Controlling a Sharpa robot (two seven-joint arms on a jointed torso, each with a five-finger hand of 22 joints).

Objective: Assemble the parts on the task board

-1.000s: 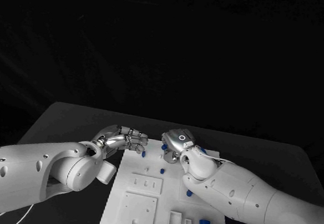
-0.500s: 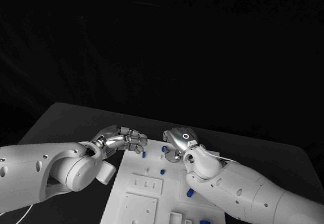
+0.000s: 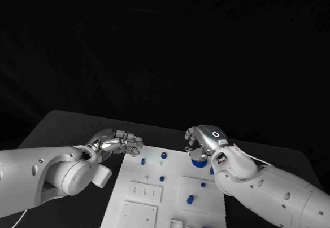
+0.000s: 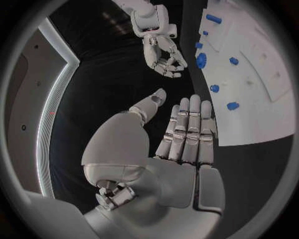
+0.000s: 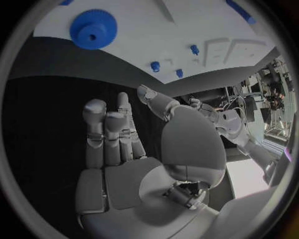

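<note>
Flat white task board (image 3: 141, 202), toothed blue gear (image 5: 93, 29), silver left hand (image 3: 117, 141) and right hand (image 3: 204, 142), fingers released, empty

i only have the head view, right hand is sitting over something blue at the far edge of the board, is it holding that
Observer: No. The right wrist view shows the right hand with nothing in it. The blue gear lies flat on the task board, apart from the fingers.
Operator: and the left hand, looks curled from here
Observer: In the left wrist view the left hand has its fingers stretched out side by side, with nothing in the palm.
Operator: is the gear on a peg or loose
Observer: I cannot tell. The right wrist view shows a hole at its centre, but not what lies under it.
</note>
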